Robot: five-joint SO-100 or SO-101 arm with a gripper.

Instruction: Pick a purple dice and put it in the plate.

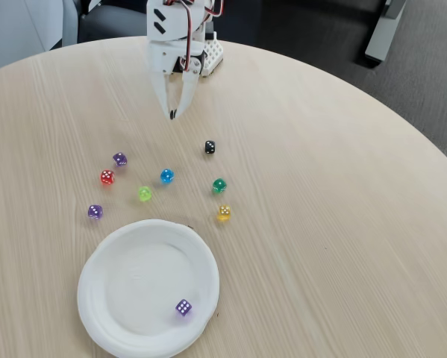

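Gripper hangs at the far side of the table in the fixed view, its two white fingers drawn together to a point at the tips and nothing between them. It is up off the wood, well apart from every die and from the plate.

By size, the table comes first: a round, pale wood top. Next is the plate, white, at the near edge. It holds one purple die, resting inside the rim at its near right, six pips up. Nothing else lies in it.

So one purple die already sits where the task wants it, and I judge that round done. Two more purple dice are left on the wood: one just beyond the red die, the other just beyond the plate's far left rim. If each is meant to go in, two picks are left; the task sentence asks for only one.

Other dice lie scattered between gripper and plate: blue, lime, green, yellow and black, each apart from its neighbours.
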